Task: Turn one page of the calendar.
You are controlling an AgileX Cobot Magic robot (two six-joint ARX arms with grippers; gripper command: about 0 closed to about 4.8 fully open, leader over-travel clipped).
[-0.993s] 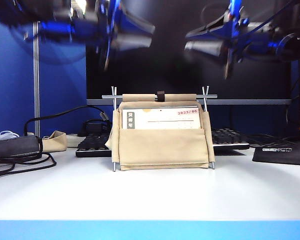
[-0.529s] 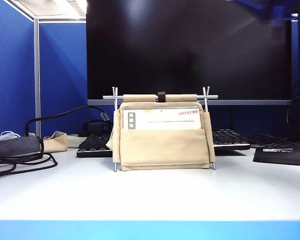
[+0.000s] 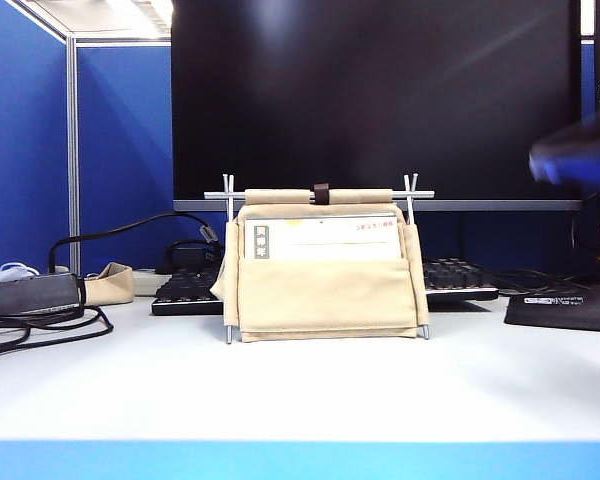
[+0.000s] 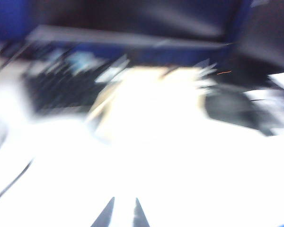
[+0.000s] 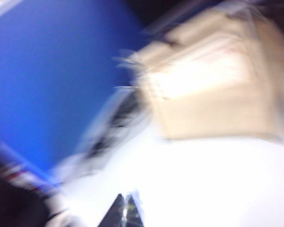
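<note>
On the table point(image 3: 300, 390), calendar point(image 3: 325, 265), wrist view alone shows left tool point(image 4: 121, 213), wrist and exterior views show right tool point(image 5: 125, 213).

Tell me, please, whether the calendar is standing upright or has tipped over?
Upright. The calendar stands square on the table, its metal rods vertical and its front page facing the camera above the canvas pocket.

The left end effector point(image 4: 120, 213) shows two dark, tapering, pointed fingers, heavily blurred. The right end effector point(image 5: 124, 213) has dark wedge-shaped fingers too. A blurred blue arm point(image 3: 578, 158) shows at the exterior view's edge.
</note>
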